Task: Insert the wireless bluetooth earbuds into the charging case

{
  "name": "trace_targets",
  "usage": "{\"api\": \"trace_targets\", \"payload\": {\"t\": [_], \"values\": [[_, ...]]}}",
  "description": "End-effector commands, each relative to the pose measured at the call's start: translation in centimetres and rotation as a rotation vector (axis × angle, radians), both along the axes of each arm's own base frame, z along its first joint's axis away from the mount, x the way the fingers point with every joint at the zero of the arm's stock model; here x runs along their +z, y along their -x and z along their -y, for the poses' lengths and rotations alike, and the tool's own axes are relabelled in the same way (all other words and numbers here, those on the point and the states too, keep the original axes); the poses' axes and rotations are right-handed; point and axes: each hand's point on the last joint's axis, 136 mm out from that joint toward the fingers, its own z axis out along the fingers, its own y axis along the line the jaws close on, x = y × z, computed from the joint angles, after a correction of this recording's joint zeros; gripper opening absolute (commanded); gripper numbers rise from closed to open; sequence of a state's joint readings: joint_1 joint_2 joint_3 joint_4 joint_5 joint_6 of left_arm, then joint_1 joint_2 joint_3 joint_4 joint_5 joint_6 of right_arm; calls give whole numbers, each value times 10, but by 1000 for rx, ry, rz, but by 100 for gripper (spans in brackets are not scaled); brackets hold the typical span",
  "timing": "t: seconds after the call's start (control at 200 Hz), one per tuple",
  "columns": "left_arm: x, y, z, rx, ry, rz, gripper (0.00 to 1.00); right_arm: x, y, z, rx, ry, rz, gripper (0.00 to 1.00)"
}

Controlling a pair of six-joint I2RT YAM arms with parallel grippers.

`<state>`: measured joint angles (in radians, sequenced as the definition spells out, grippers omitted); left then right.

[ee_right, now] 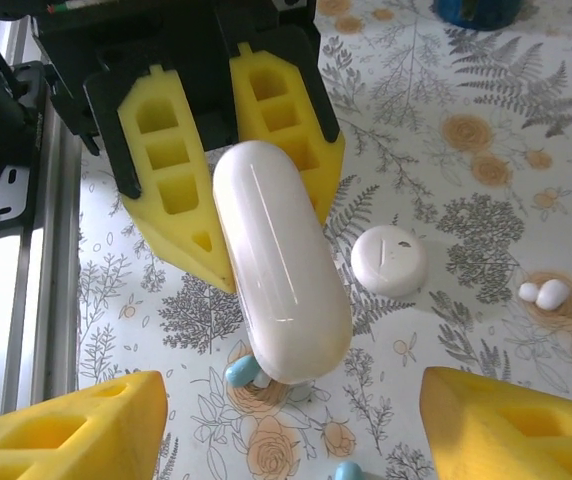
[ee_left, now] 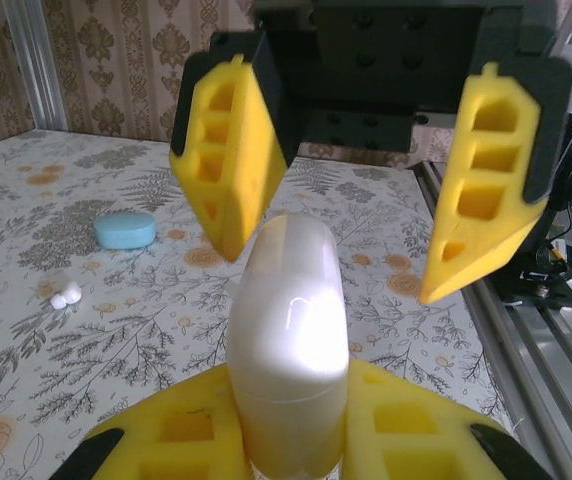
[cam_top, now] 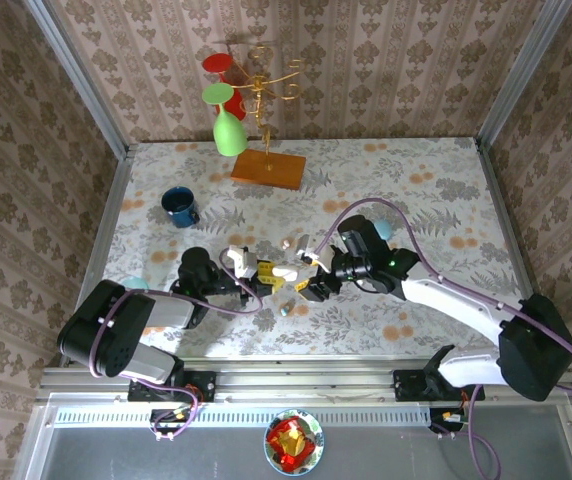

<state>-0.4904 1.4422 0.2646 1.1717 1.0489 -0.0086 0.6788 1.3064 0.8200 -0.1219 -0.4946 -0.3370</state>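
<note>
**Operator:** What is sitting closest to the lens?

**Technician:** The left pincer [ee_left: 291,432] is sitting closest. It is clamping one end of the charging case [ee_left: 288,320], a smooth white capsule that is projecting out past its fingertips, clear of the counter [cam_top: 416,180]. The right pincer [ee_left: 329,272] is facing it with jaws standing wide apart. They are straddling the capsule's free end and gripping nothing.

**Operator:** Which step is running?

**Technician:** By my reading, the case is being presented for a handover. It is showing no open cavity, so no bud is going in yet. The next move is calling for the right pincer to close on the free end and take the case while the left one is letting go. Slipping on the glossy shell is looking like the main risk.

**Operator:** Where are the buds lying?

**Technician:** They are lying loose on the counter. Two white earbuds [ee_right: 544,293] are resting together beyond a round white piece [ee_right: 389,260]. A teal earbud [ee_right: 241,371] is peeking out from beneath the capsule's free end.

**Operator:** And the containers?

**Technician:** The charging case is looking shut and is hiding its contents. A blue case [ee_left: 124,230] is lying closed on the counter. The mug [cam_top: 179,206] is showing a dark interior, and I cannot tell what it is holding. A bowl [cam_top: 267,445] beyond the near rail is holding red and gold wrapped pieces.
</note>
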Motion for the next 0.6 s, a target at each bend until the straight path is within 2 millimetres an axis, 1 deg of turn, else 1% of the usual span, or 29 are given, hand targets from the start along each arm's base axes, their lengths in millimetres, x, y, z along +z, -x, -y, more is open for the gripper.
{"api": "trace_targets", "payload": {"t": [0.0, 0.095, 0.16, 0.275, 0.39, 0.43, 0.435, 0.445, 0.465, 0.53, 0.565, 0.595], "values": [[16, 4, 2, -38, 41, 50, 0, 15, -5, -15, 44, -60, 11, 65], [14, 3, 2, -34, 37, 45, 0, 13, -7, -20, 56, -63, -25, 59], [14, 3, 2, -33, 37, 48, 0, 16, -6, -22, 63, -70, -27, 54], [12, 2, 2, -28, 32, 46, 0, 17, -6, -23, 62, -80, -25, 50], [10, 0, 2, -24, 28, 39, 0, 17, -8, -23, 61, -85, -17, 39], [8, -1, 2, -22, 26, 35, 0, 18, -8, -24, 63, -88, -14, 37], [8, 0, 2, -23, 25, 35, 0, 17, -8, -23, 63, -88, -14, 37], [8, 0, 2, -22, 25, 33, 0, 10, -9, -25, 63, -77, -30, 35], [8, -2, 2, -17, 25, 35, 0, 7, -9, -25, 62, -73, -34, 34], [7, -3, 1, -12, 23, 30, 6, 6, -10, -25, 59, -71, -35, 29], [7, -4, 1, -7, 23, 33, 14, 5, -12, -25, 53, -70, -33, 28], [6, -5, 1, -1, 22, 31, 22, 5, -14, -25, 46, -69, -29, 28]]}}
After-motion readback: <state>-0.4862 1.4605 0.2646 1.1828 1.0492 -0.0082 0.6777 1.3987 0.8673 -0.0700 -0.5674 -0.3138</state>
